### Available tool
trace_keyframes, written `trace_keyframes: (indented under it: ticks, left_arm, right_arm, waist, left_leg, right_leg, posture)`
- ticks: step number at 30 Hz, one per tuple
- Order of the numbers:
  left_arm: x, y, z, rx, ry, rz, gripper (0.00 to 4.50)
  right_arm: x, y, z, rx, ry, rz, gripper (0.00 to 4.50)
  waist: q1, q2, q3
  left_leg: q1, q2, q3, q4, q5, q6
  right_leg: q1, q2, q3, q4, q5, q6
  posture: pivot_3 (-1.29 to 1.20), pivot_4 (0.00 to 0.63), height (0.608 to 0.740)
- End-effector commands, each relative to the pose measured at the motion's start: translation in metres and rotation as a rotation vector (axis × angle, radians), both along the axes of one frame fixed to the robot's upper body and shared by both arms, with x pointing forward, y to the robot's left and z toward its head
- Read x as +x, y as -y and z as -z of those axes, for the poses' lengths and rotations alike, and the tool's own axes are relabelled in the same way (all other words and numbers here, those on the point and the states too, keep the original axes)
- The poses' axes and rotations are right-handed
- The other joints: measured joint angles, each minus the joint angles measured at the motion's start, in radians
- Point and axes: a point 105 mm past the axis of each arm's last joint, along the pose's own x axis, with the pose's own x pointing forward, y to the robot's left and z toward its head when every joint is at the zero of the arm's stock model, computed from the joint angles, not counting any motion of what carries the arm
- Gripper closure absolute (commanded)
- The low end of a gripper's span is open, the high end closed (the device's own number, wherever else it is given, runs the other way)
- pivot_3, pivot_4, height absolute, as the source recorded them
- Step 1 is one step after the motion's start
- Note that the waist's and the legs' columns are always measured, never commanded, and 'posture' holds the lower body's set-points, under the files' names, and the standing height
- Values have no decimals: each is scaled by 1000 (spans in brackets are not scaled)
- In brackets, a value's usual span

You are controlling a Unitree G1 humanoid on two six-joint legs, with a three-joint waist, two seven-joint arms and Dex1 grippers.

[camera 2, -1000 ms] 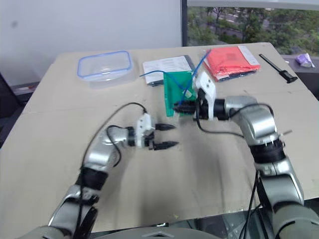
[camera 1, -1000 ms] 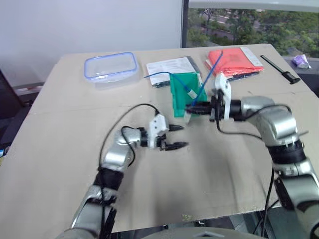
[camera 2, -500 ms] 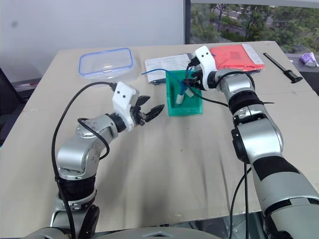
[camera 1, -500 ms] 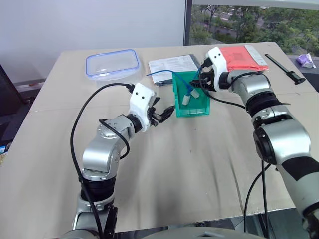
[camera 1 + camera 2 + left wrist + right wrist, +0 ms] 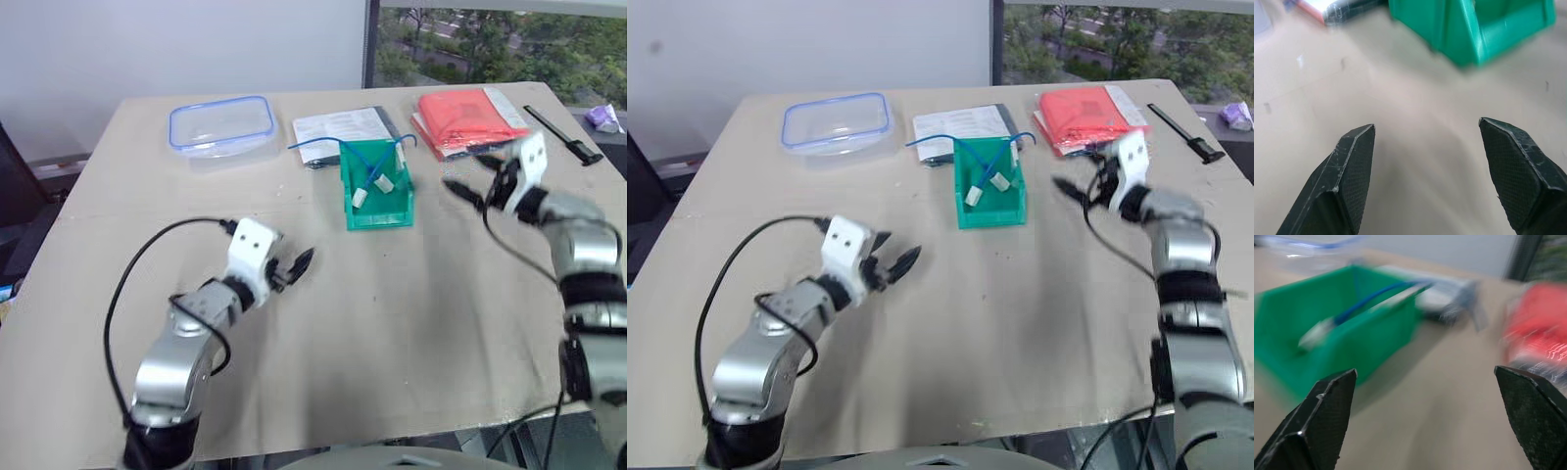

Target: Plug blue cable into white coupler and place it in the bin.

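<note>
Both tools, left (image 5: 294, 266) and right (image 5: 468, 179), hover spread and empty over the bench (image 5: 392, 294); cable (image 5: 364, 162) and coupler (image 5: 361, 198) lie in the bin (image 5: 377, 211).

My left gripper (image 5: 292, 266) hovers open short of the bin (image 5: 377, 211); my right gripper (image 5: 468, 181) gapes beside it.

**Tan table by a window**

A broad tan table (image 5: 392, 323) fills the room's middle. Behind it stands a plain pale wall (image 5: 176, 44), and to the right a dark-framed window (image 5: 490, 39) shows green trees in daylight.
</note>
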Motion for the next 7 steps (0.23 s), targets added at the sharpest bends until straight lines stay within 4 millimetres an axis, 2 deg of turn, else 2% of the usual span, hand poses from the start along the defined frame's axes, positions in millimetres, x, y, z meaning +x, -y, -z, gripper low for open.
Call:
trace_keyframes:
  ticks: [1, 4, 7]
  left_arm:
    - [-17, -3, -8, -7, 83, 7, 1039]
    - [-32, -9, 11, -9, 49, 6, 1039]
    - [-45, -10, 24, -1, 26, 21, 1039]
  right_arm:
    - [-47, 1, -7, -22, 9, -129, 39]
    - [-86, 13, 42, -69, -156, -147, 39]
    - [-102, 22, 62, -50, -222, -111, 39]
  waist:
    - [0, 0, 0]
    - [2, -2, 0]
    - [0, -2, 0]
  left_leg:
    - [1, 0, 0, 0, 0, 1]
    - [3, 0, -1, 1, -1, 1]
    - [10, 0, 1, 2, 0, 1]
  right_leg:
    - [0, 0, 0, 0, 0, 0]
    - [3, 0, -1, 0, -2, -4]
    - [9, 0, 1, -1, -2, -6]
  posture:
    - [0, 150, 736]
    - [0, 150, 736]
    - [0, 150, 736]
